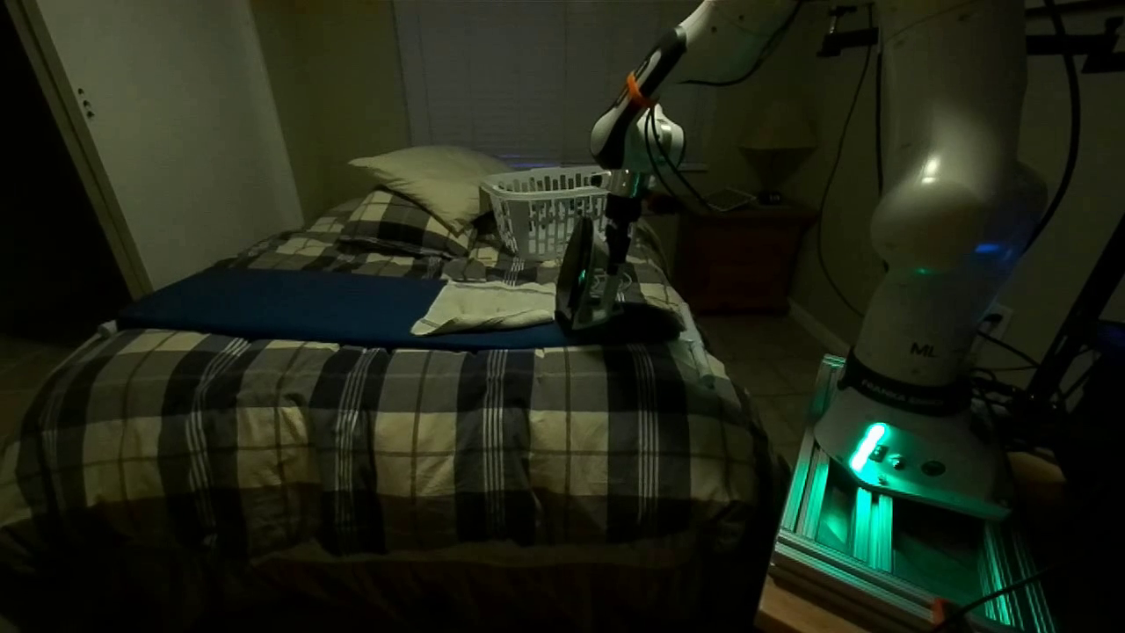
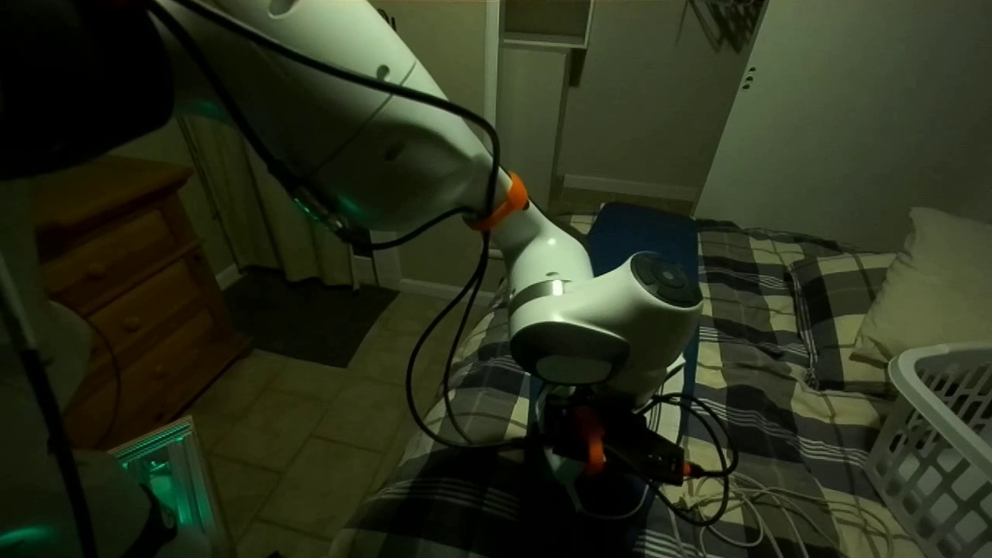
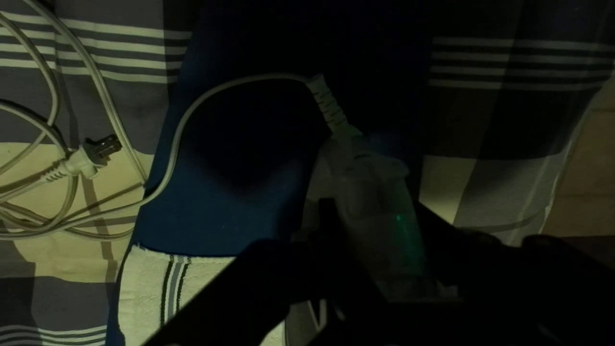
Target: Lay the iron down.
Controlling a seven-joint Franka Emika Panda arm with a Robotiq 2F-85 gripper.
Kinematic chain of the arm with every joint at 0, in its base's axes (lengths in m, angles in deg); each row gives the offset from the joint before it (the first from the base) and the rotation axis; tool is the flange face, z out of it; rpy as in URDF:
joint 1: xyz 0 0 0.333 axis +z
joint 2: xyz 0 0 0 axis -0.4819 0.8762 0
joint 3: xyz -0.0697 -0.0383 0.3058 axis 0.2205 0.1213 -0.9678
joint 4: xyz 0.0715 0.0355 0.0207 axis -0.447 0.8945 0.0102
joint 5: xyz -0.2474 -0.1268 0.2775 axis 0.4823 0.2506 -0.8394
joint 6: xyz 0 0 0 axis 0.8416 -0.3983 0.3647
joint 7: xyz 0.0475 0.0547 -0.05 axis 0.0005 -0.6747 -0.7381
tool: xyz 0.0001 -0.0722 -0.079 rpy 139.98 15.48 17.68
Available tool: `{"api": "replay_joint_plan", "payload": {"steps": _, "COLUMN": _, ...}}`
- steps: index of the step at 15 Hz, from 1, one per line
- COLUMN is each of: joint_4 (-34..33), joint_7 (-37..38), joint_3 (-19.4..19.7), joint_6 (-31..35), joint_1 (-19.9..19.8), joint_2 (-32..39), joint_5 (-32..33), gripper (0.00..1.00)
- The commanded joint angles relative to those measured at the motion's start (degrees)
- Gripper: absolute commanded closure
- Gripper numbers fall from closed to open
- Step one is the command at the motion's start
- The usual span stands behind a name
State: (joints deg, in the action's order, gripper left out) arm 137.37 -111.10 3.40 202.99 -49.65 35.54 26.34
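Note:
The iron stands upright on its heel at the near-robot end of a blue board on the bed. Its dark soleplate faces the white folded cloth. My gripper reaches down from above onto the handle side. In the wrist view the iron's pale body lies between the two dark fingers of the gripper, with no clear gap on either side, though the picture is very dark. Its white cord runs off to the left. In an exterior view my wrist mostly hides the iron.
A white lattice laundry basket stands on the bed behind the iron; pillows lie beyond. Loose cord coils and a plug lie on the plaid bedspread. Cables loop from my arm. The bed edge is close to the iron.

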Motion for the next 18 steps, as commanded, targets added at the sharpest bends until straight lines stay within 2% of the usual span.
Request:
{"api": "replay_joint_plan", "payload": {"steps": 1, "joint_4": -3.31, "joint_7": 3.20, "joint_3": 0.56, "joint_6": -1.14, "joint_1": 0.59, "joint_2": 0.37, "joint_5": 2.44, "gripper": 0.85}}
{"api": "replay_joint_plan", "payload": {"steps": 5, "joint_4": -5.69, "joint_7": 14.54, "joint_3": 3.69, "joint_6": -1.24, "joint_1": 4.02, "joint_2": 0.11, "joint_5": 11.73, "gripper": 0.85}}
{"api": "replay_joint_plan", "payload": {"steps": 7, "joint_4": -8.27, "joint_7": 21.60, "joint_3": 5.32, "joint_6": -3.10, "joint_1": 5.42, "joint_2": 0.83, "joint_5": 17.99, "gripper": 0.85}}
{"api": "replay_joint_plan", "payload": {"steps": 9, "joint_4": -11.48, "joint_7": 25.26, "joint_3": 5.42, "joint_6": -5.67, "joint_1": 5.49, "joint_2": 2.52, "joint_5": 21.19, "gripper": 0.85}}
{"api": "replay_joint_plan", "payload": {"steps": 18, "joint_4": -22.71, "joint_7": 22.56, "joint_3": -0.15, "joint_6": -5.64, "joint_1": 0.64, "joint_2": 12.58, "joint_5": 17.48, "gripper": 0.85}}
